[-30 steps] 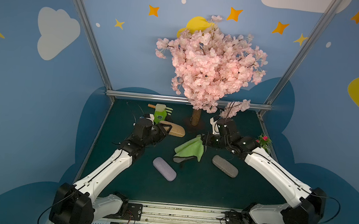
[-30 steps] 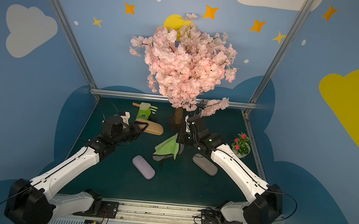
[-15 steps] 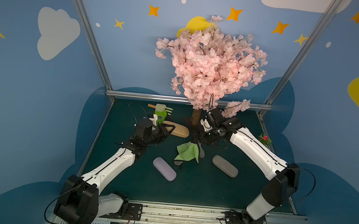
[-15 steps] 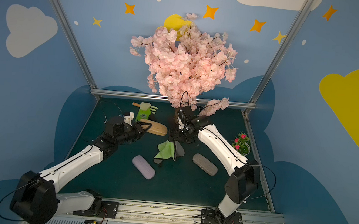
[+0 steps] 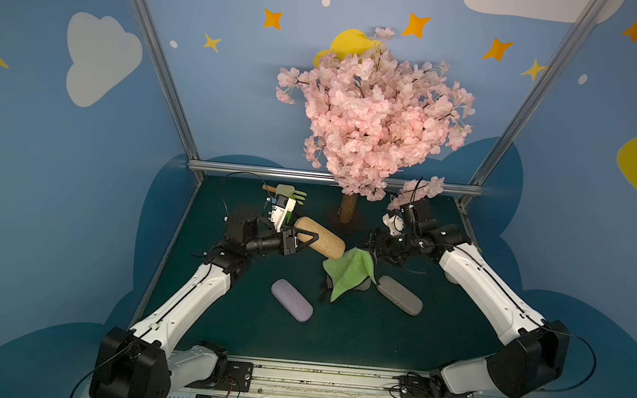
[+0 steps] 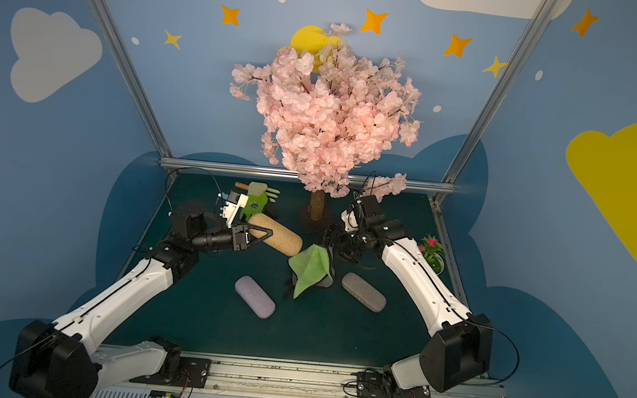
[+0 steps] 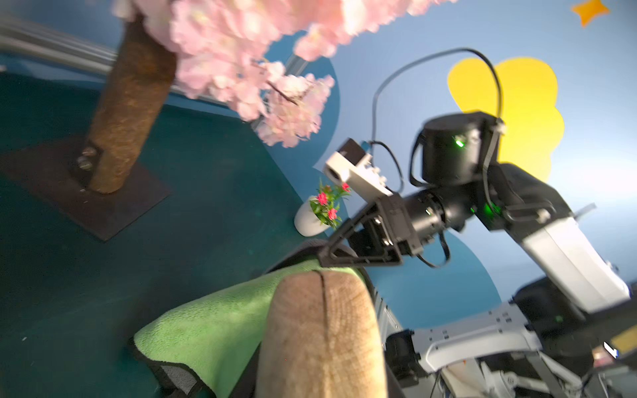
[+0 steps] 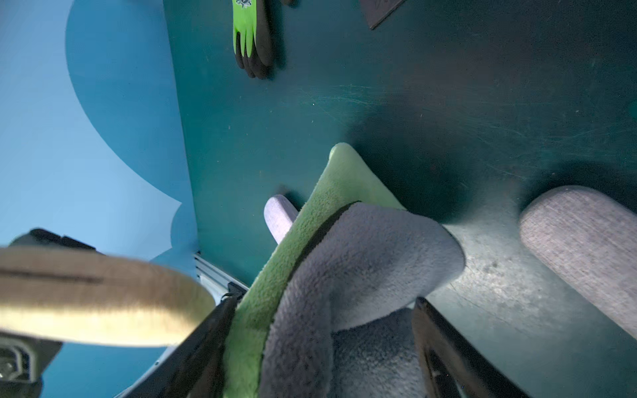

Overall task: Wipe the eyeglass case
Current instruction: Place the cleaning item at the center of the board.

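Observation:
A tan cork eyeglass case (image 5: pixel 323 240) (image 6: pixel 280 239) is held off the table, with my left gripper (image 5: pixel 310 240) (image 6: pixel 266 239) shut on its near end. In the left wrist view the case (image 7: pixel 324 337) fills the foreground and hides the jaws. A green and grey cloth (image 5: pixel 348 271) (image 6: pixel 309 266) stands bunched just right of the case, its lower corner on the table. My right gripper (image 5: pixel 371 250) (image 6: pixel 330 247) is at the cloth's top. In the right wrist view its jaws (image 8: pixel 324 303) stand wide apart, with the cloth (image 8: pixel 362 248) bunched between them.
A lilac case (image 5: pixel 291 300) and a grey case (image 5: pixel 399 295) lie on the green table either side of the cloth. The pink tree's trunk (image 5: pixel 347 210) stands behind. Gloves (image 5: pixel 290 193) lie at the back left. A small flower pot (image 6: pixel 432 251) stands by the right edge.
My right gripper, shut on the cloth a second ago, now has wide jaws. The right arm swung in by the tree and came back. The left gripper has carried the cork case slightly right.

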`<state>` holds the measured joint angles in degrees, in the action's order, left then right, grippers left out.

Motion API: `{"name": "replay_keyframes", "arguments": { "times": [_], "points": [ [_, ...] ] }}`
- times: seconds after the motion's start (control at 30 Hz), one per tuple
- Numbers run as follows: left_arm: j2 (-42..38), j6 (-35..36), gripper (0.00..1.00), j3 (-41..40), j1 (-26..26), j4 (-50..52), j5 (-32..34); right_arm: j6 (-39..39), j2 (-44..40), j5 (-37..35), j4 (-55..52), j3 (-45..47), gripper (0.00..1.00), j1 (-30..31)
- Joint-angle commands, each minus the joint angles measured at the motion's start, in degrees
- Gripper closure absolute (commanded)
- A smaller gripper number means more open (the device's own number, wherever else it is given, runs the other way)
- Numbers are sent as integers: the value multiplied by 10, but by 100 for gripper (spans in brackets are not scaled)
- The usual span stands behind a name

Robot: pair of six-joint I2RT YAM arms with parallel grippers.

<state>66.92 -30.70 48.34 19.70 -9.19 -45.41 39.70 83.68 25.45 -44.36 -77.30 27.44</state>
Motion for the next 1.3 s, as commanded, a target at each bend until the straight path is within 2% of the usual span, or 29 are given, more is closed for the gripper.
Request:
{"name": "replay_keyframes", "arguments": {
  "times": [0.0,0.1,0.2,0.33,0.4,0.53,0.63,0.77,0.83,0.9,0.97,1.0,1.07,1.1,1.13,1.2,1.27],
  "points": [
    [12,124,97,6,66,2,-40,40,2,70,50,-5,21,0],
    [47,203,97,19,120,5,-12,62,-1,97,71,-3,22,1],
    [101,223,97,33,137,-31,51,91,-10,122,95,4,24,9],
    [169,189,97,72,136,-43,145,131,-17,164,131,28,26,29],
    [183,168,97,63,131,-65,183,146,-27,184,145,46,26,28],
    [225,66,97,40,85,-83,189,177,-57,221,179,83,24,19],
    [261,-11,97,39,51,-72,157,157,-62,240,136,75,18,17],
    [284,-51,97,41,26,-37,155,74,-65,237,13,63,13,-6],
    [288,-54,97,48,22,-20,143,7,-65,182,-70,46,13,-16],
    [283,-61,97,51,22,-23,125,-56,-55,93,-152,12,15,-12],
    [271,-94,97,37,21,-64,105,-98,-38,12,-192,-9,23,5],
    [265,-116,97,30,18,-90,95,-111,-30,-24,-194,-8,36,18],
    [255,-156,97,20,13,-127,75,-123,-7,-46,-186,-3,74,30],
    [249,-170,97,14,10,-150,60,-126,7,-39,-177,0,88,30],
    [239,-177,97,9,6,-162,48,-123,18,-25,-164,1,98,28],
    [206,-157,97,2,-7,-165,22,-102,36,12,-117,11,100,27],
    [162,-103,97,-2,-22,-133,5,-59,33,41,-52,29,100,24]
  ]
}}
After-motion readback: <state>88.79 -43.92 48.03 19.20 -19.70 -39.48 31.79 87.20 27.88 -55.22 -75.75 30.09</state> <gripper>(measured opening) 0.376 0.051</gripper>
